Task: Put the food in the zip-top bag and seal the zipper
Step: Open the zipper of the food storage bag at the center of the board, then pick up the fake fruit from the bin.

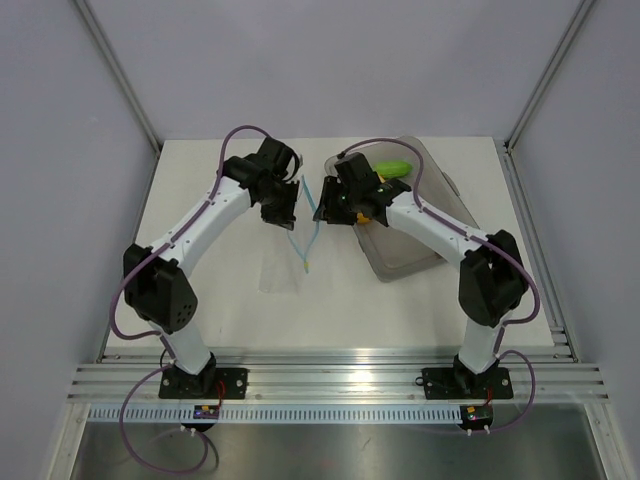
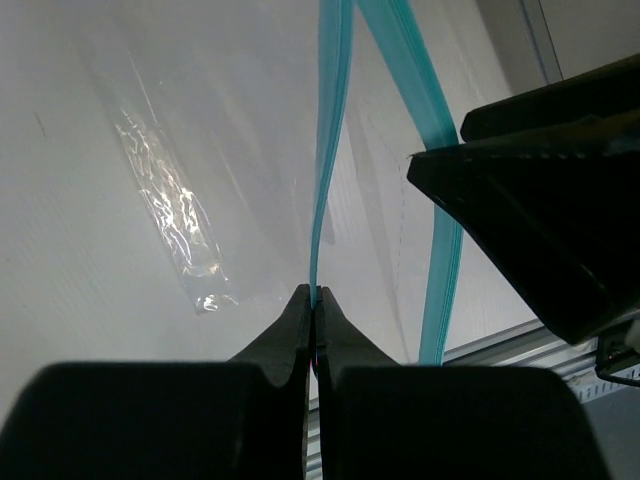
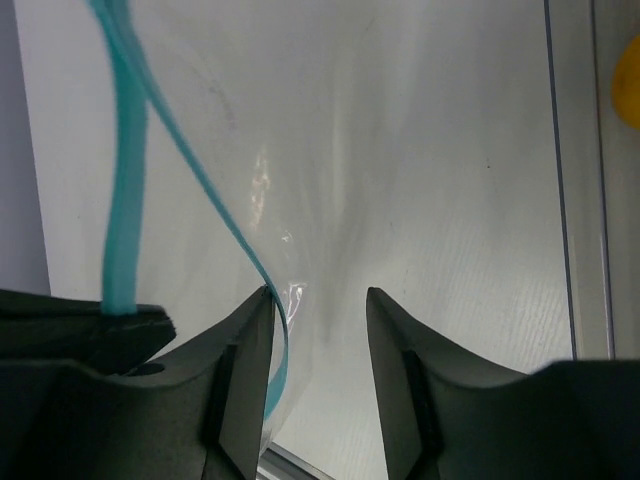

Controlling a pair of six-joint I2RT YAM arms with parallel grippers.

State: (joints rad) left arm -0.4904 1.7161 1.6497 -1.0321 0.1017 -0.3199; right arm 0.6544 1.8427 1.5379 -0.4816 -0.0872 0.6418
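The clear zip-top bag (image 1: 283, 262) hangs between my two grippers above the table. Its light blue zipper (image 1: 306, 222) is parted into two strips. My left gripper (image 1: 287, 207) is shut on one strip, pinched at the fingertips in the left wrist view (image 2: 313, 297); the other strip (image 2: 441, 290) runs free to the right. My right gripper (image 1: 328, 203) is open (image 3: 318, 298), and that other strip (image 3: 277, 330) lies against the inner face of its left finger. A green food (image 1: 392, 169) and an orange one (image 1: 362, 216) lie in the tray. A yellow one (image 3: 629, 85) shows at the right wrist view's edge.
The grey translucent tray (image 1: 420, 250) sits at the right, under and behind my right arm. My right gripper's black body (image 2: 560, 210) is close to the right of my left gripper. A metal rail (image 1: 330, 375) runs along the table's near edge.
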